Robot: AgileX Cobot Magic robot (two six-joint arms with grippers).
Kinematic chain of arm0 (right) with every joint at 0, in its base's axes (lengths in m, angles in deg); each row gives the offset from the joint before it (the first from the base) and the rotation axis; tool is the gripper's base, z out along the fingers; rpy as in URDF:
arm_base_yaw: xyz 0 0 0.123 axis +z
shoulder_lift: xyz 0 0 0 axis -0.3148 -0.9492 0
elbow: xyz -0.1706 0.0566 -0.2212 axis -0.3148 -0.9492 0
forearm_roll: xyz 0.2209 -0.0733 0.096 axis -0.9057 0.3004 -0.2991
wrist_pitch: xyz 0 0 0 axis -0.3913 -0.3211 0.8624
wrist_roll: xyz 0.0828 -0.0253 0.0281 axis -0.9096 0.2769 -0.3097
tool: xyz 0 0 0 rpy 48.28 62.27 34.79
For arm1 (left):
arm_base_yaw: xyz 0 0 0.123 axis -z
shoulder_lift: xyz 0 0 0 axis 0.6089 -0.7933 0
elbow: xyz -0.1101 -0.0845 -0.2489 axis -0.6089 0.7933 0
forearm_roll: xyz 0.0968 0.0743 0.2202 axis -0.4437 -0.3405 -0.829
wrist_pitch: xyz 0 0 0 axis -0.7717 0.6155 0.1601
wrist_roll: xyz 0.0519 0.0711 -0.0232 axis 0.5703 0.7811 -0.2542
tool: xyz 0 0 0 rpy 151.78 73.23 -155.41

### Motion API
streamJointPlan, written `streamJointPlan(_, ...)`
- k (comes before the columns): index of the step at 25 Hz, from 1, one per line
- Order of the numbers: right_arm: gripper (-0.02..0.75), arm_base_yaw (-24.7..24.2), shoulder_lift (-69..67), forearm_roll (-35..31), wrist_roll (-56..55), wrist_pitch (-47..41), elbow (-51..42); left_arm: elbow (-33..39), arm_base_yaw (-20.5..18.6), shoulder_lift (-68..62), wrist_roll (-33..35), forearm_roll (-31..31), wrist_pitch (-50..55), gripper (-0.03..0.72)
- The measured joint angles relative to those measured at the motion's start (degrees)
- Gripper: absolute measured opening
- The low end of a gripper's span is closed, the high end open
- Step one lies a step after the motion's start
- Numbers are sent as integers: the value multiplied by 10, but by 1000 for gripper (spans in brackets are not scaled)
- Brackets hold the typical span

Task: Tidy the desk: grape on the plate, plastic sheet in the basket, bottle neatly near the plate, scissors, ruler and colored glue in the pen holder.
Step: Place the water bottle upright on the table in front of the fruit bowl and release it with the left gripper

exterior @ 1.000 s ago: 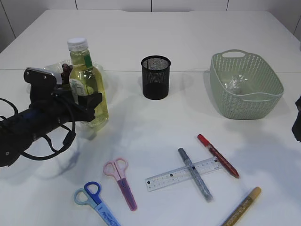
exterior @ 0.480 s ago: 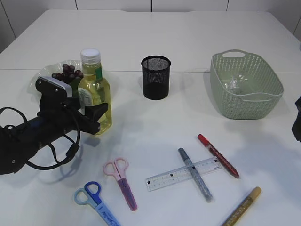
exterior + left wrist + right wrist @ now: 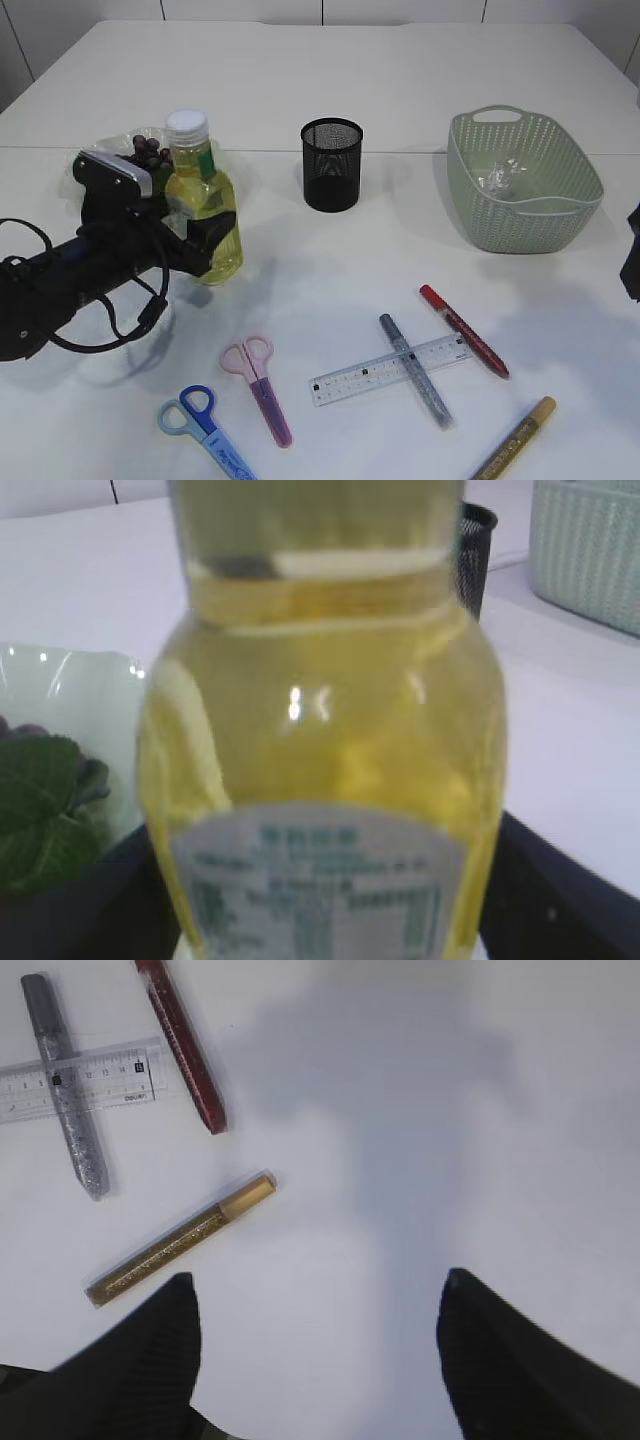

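We take the pen holder (image 3: 331,164) as landmark, mid-bench (image 3: 330,60). Well left of it our left gripper (image 3: 196,238) is opening around the bottle (image 3: 201,212), fingers either side of the lower body; bottle upright, yellow liquid, white cap. In the left wrist view the bottle (image 3: 325,730) fills the frame w/ the plate (image 3: 70,715) just behind-left. Plate (image 3: 100,150) w/ grape (image 3: 146,150) sits left of the holder, just behind the bottle. Right of the holder: basket (image 3: 525,180) w/ the crumpled plastic sheet (image 3: 500,178) inside. In front of the holder: ruler (image 3: 390,370) w/ silver glue pen (image 3: 414,370) lying across it, red glue pen (image 3: 463,331) touching the ruler's right end, gold glue pen (image 3: 514,439) further front-right. Front-left of the holder: pink scissors (image 3: 258,385), blue scissors (image 3: 204,430). Our right gripper (image 3: 315,1360) is spread wide, nothing in it, above bare bench near the gold pen (image 3: 180,1239).
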State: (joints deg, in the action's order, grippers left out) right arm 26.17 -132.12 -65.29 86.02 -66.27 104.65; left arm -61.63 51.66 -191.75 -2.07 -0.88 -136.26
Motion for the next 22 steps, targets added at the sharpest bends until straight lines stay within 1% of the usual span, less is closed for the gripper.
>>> streamJointPlan(4,575,0,0,0,0,0,0,0,0,23,-3,-5,-11,622)
streamJointPlan(12,575,0,0,0,0,0,0,0,0,84,-17,-10,-11,622)
streamJointPlan(18,575,0,0,0,0,0,0,0,0,178,-30,-12,-9,619)
streamJointPlan(22,575,0,0,0,0,0,0,0,0,254,-61,-1,40,608)
